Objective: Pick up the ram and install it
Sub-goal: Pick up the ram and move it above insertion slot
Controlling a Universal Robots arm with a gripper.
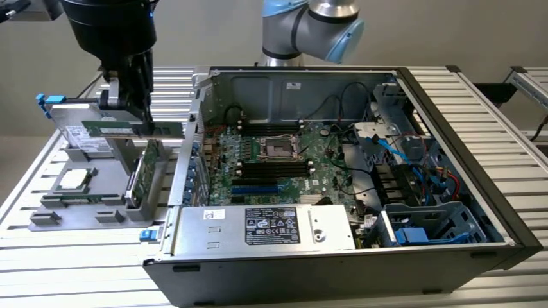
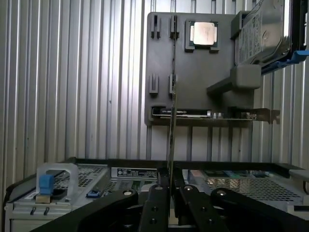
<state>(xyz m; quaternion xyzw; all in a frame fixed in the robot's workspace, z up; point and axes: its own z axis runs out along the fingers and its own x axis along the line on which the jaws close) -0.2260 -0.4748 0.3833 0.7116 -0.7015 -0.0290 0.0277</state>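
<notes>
The hand grips the ram above the gray holder. Pinched thinly, it could twist and strike the computer case.

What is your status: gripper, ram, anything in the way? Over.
Gripper shut on ram. Ram held level above tray, beside open case, not in a slot. Upright card stands in tray just below ram.
</notes>
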